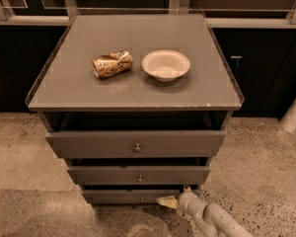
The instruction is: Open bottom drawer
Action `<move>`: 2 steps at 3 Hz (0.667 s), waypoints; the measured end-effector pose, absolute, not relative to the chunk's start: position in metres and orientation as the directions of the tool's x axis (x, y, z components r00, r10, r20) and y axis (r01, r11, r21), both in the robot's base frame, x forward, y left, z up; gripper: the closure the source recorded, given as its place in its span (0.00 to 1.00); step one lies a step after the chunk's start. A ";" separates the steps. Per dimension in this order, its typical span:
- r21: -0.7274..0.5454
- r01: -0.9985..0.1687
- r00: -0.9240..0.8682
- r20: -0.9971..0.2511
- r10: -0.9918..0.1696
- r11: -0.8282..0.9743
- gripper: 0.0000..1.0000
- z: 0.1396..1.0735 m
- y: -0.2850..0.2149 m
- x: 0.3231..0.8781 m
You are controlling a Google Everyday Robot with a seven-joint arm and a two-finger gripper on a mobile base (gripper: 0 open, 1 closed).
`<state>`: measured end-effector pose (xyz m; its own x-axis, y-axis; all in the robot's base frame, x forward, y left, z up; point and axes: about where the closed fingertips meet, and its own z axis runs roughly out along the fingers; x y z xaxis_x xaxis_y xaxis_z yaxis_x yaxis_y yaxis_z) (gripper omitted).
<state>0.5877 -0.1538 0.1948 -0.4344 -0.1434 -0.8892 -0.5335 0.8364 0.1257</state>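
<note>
The main risk is a miss. The tool [166, 201] sits low, with the tiny round metal knob [142, 198] just to its left, so a pull could slip off or catch nothing. The narrow flat grey bottom drawer [113, 196] lies directly left of the tool. The pale grey arm [217, 221] reaches in from the lower right, nearly level. I cannot tell whether the tool is open or closed.

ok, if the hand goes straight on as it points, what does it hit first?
Likely the bottom drawer, near its knob; the hand sits low beside it, pointing left in view. Depth unclear.
</note>
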 end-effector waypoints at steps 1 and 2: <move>0.126 -0.534 -0.434 -0.889 -0.143 0.836 0.00 0.195 -0.154 0.588; 0.118 -0.546 -0.431 -0.889 -0.157 0.830 0.00 0.195 -0.151 0.588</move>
<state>0.5877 -0.1515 0.1949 -0.4306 -0.1569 -0.8888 -0.5458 0.8296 0.1180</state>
